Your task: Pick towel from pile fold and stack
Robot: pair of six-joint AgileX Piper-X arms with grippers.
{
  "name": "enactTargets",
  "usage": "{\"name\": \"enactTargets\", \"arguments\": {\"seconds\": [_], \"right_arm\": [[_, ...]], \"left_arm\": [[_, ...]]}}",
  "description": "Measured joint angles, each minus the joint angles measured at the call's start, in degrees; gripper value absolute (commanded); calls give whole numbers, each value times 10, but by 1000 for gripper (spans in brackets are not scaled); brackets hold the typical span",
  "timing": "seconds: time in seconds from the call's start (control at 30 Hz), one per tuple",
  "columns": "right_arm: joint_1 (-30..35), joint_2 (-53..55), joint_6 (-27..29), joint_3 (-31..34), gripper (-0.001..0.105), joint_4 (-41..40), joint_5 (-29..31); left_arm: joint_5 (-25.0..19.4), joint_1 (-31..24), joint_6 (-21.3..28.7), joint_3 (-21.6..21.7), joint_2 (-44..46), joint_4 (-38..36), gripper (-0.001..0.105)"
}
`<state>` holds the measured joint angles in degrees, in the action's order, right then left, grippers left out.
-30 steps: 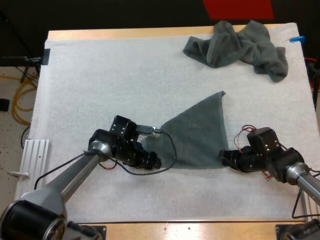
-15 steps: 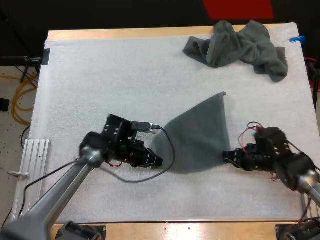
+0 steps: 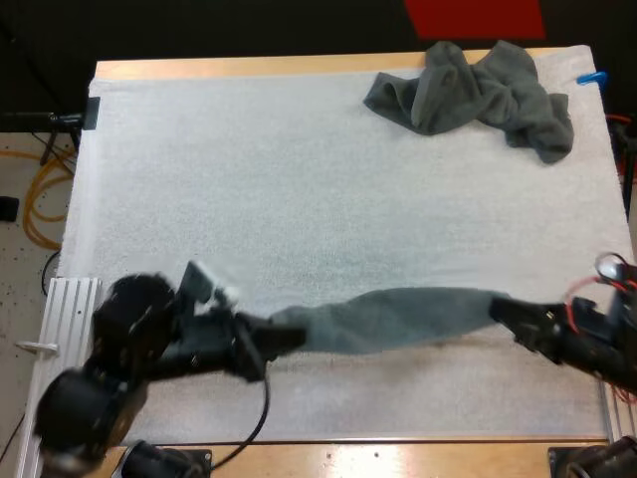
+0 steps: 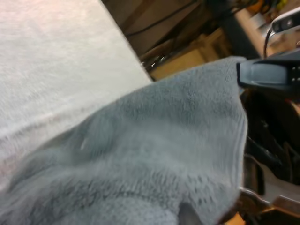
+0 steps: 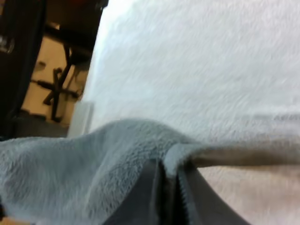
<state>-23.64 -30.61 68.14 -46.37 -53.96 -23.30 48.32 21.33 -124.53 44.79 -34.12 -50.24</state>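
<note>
Left gripper (image 3: 274, 339): clamped on the left end of the stretched towel (image 3: 398, 319).
Right gripper (image 3: 501, 312): pinched tight on its right end, fingers (image 5: 150, 194) pressing a fold.
Stretched towel: grey-green, plush, a long narrow band over the near mat (image 3: 249, 179), between both grippers.
Crumpled towel (image 3: 478, 90): heaped at the mat's far right.

One wooden bench (image 3: 249, 68), pale timber showing along its far and near edges. Covering: one white textured mat (image 3: 249, 199), spread over nearly the whole top. On the mat, far right corner: one crumpled dark grey-green towel (image 3: 478, 92), loosely heaped.
</note>
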Motion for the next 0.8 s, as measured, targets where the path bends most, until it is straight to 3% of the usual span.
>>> {"name": "enactTargets", "arguments": {"seconds": [0.17, 0.33, 0.47, 0.6, 0.8], "right_arm": [[0, 27, 0, -69, 0, -103, -14], [-1, 23, 0, -78, 0, -163, -22], [-1, 0, 0, -58, 0, -171, -25], [-1, -45, 0, -15, 0, -140, -23], [-1, -160, 0, 54, 0, 23, 23]], "left_arm": [[6, 0, -16, 0, 81, -76, 0], [7, 0, -17, 0, 100, -118, 0], [-50, 0, -14, -17, 90, -121, 0], [-114, 0, 21, -72, 53, -96, 0], [-158, 0, 34, -157, -59, 65, 0]]}}
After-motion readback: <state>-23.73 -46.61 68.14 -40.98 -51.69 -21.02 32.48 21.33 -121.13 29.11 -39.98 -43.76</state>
